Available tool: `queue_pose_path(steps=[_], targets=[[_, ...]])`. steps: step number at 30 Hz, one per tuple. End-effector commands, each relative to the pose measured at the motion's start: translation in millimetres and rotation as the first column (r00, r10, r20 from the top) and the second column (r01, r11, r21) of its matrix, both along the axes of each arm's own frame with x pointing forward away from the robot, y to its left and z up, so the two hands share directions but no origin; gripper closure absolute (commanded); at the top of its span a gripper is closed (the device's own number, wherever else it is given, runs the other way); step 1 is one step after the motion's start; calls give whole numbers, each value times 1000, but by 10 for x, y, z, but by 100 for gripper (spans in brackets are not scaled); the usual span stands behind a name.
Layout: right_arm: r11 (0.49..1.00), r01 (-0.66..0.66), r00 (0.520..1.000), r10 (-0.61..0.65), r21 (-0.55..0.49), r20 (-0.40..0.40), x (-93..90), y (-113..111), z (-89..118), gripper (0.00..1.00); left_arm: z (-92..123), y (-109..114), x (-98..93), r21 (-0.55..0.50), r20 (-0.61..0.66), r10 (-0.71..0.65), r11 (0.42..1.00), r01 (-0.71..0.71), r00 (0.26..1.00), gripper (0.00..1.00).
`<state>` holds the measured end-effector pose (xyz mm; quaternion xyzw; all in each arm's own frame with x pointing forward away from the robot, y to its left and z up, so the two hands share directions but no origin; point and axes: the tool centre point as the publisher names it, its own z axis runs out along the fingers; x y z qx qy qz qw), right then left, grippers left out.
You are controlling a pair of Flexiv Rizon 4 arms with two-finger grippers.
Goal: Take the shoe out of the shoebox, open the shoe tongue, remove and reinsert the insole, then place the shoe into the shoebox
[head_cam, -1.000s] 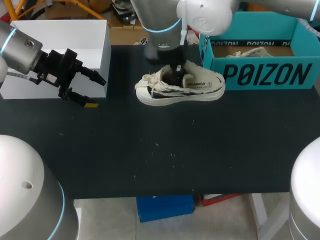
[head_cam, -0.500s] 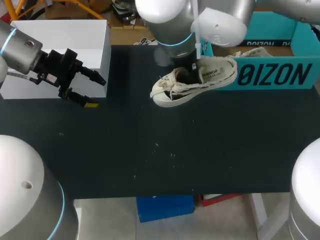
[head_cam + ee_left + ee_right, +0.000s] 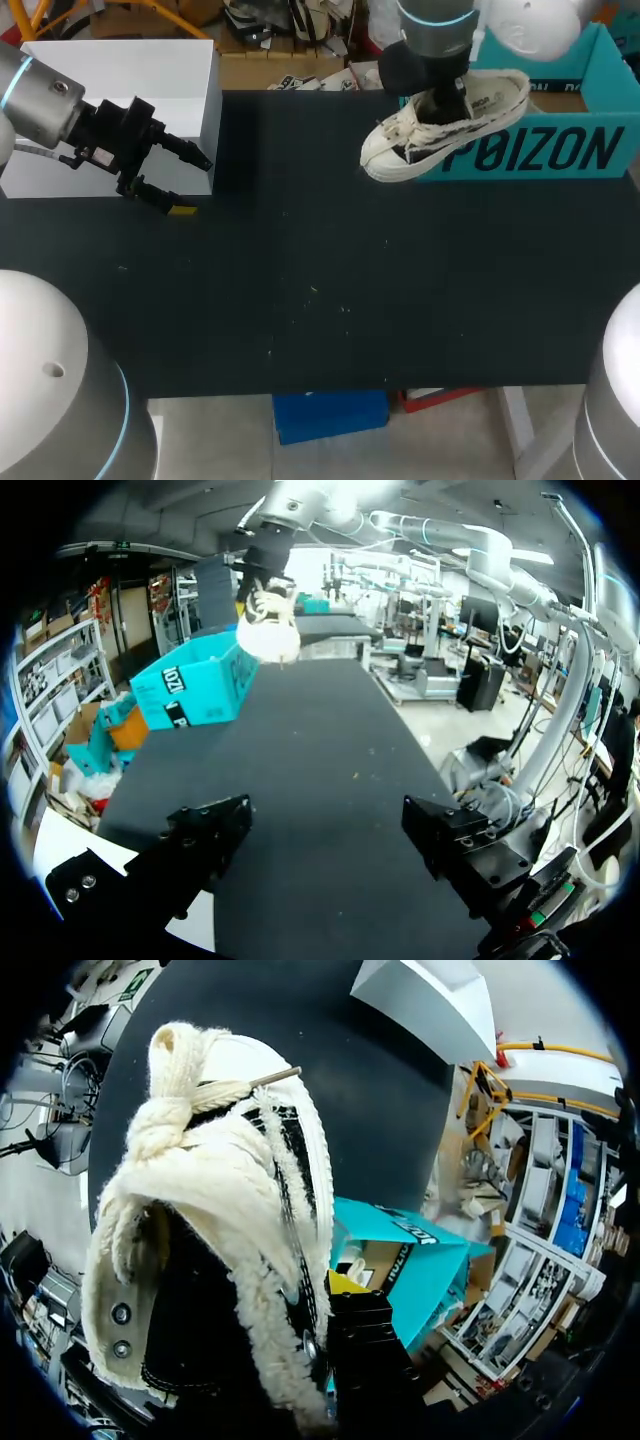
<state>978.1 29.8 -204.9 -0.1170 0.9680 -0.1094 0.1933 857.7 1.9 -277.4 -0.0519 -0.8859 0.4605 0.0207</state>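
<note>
Currently the cream canvas shoe [image 3: 445, 130] is being held clear of the table by the right gripper [image 3: 440, 100]. Its fingers are judged clamped on the collar wall: one yellow tip is seen outside that wall in the right wrist view, while the other is hidden inside. The shoe is being held toe-down and heel-up in the air in front of the teal shoebox [image 3: 540, 150], not yet inside it. The left gripper [image 3: 193, 185] is being held spread and empty beside the white box [image 3: 120, 70].

Risks are being judged thus: the drooping toe or dangling laces could be caught on the shoebox rim, and the soft collar could be pulled from so narrow a pinch.

Large dark lettering is being displayed on the shoebox front, and a small printed label on the shoe's insole.
</note>
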Motion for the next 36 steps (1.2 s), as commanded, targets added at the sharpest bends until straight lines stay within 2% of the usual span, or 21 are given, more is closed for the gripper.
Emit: queue_pose_path(steps=[1, 12, 13, 16, 20, 29, 36], targets=[[998, -23, 1000, 23, 54, -11, -16, -60, 19, 100, 4, 3, -1, 4, -2, -2, 1000, 2, 1000, 0], [998, -23, 1000, 23, 54, -11, -16, -60, 19, 100, 4, 3, -1, 4, -2, -2, 1000, 2, 1000, 0], [996, 6, 1000, -6, 84, -2, 17, -65, 11, 100, 4, 3, -1, 4, -2, -2, 1000, 2, 1000, 0], [987, 91, 995, -87, 130, -43, 108, -119, -46, 100, 4, 3, -1, 4, -2, -2, 1000, 2, 1000, 0], [971, 178, 983, -167, 158, -81, 234, -270, -61, 100, 4, 3, -1, 4, -2, -2, 1000, 2, 1000, 0], [979, 177, 977, -162, 104, -142, 603, -731, 3, 100, 4, 3, -1, 4, -2, -2, 1000, 2, 1000, 0], [965, 209, 964, -176, 157, -202, 968, -1051, -17, 100, 4, 3, -1, 4, -2, -2, 1000, 2, 1000, 0]])
